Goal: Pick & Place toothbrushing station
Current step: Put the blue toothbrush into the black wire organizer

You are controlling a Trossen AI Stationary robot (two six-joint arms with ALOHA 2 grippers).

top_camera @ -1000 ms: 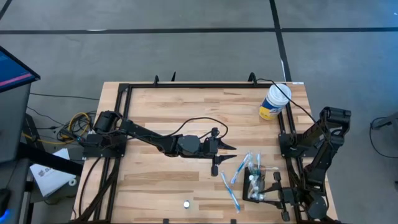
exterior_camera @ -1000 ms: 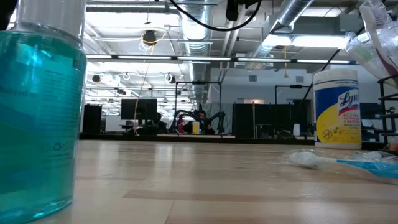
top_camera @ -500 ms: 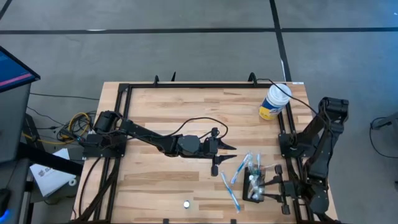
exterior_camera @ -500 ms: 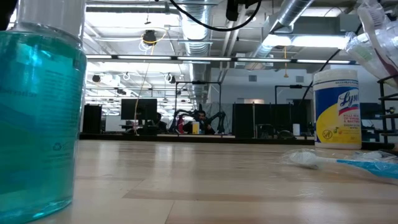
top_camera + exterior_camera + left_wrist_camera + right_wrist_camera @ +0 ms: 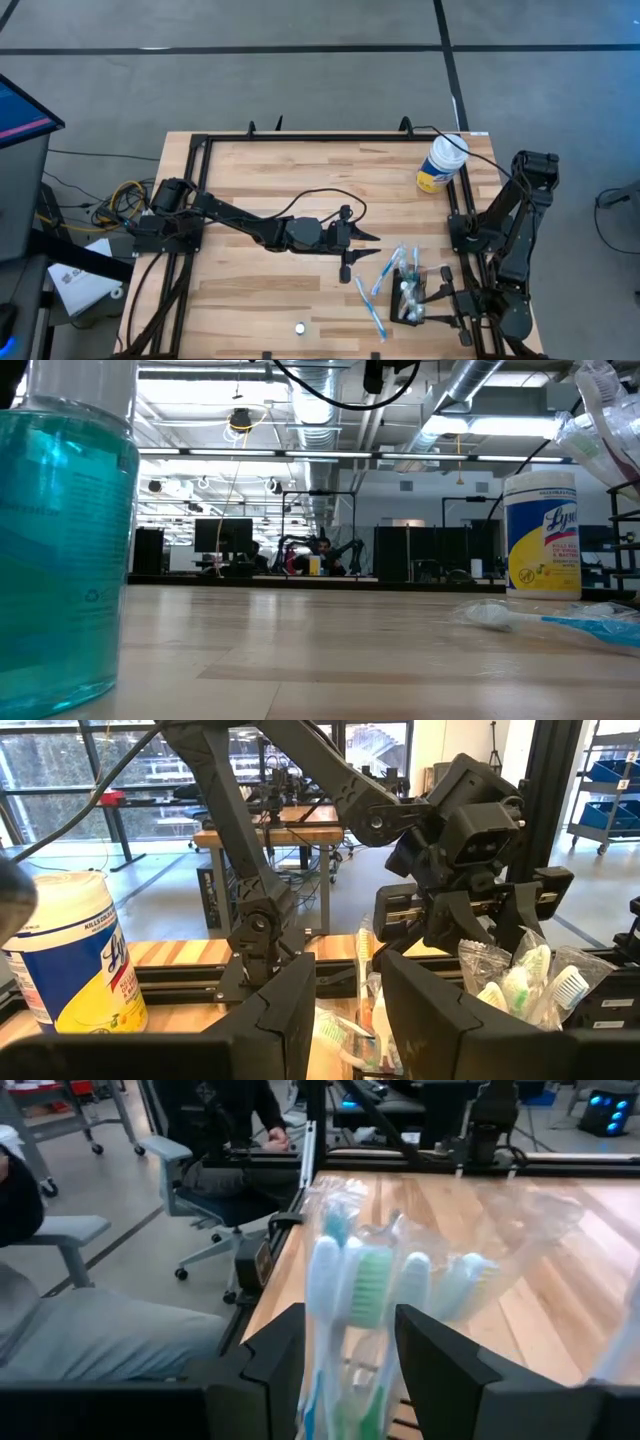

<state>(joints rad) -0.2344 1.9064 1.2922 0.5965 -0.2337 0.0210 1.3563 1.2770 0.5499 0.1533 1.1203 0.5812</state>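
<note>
The toothbrushing station (image 5: 408, 300), a small black box holder, stands on the table near its right near corner with several plastic-wrapped toothbrushes (image 5: 350, 1280) upright in it. My right gripper (image 5: 434, 303) is just to its right, pointing at it, open. In the right wrist view its fingers (image 5: 280, 1360) stand to either side of the brush heads without touching them. My left gripper (image 5: 372, 237) hangs open at mid-table, pointing level toward the right, with nothing in it. Loose wrapped toothbrushes (image 5: 386, 270) lie on the wood left of the station.
A yellow-and-blue wipes canister (image 5: 440, 163) with a white lid stands at the far right. A small white round thing (image 5: 299, 327) sits near the front edge. A teal bottle (image 5: 60, 540) fills the left of the low view. A black frame (image 5: 320, 139) runs round the table.
My right gripper has risen and shifted a little toward the table's far side, and that arm's upper part has swung with it. The station and its toothbrushes have stayed where they were.
</note>
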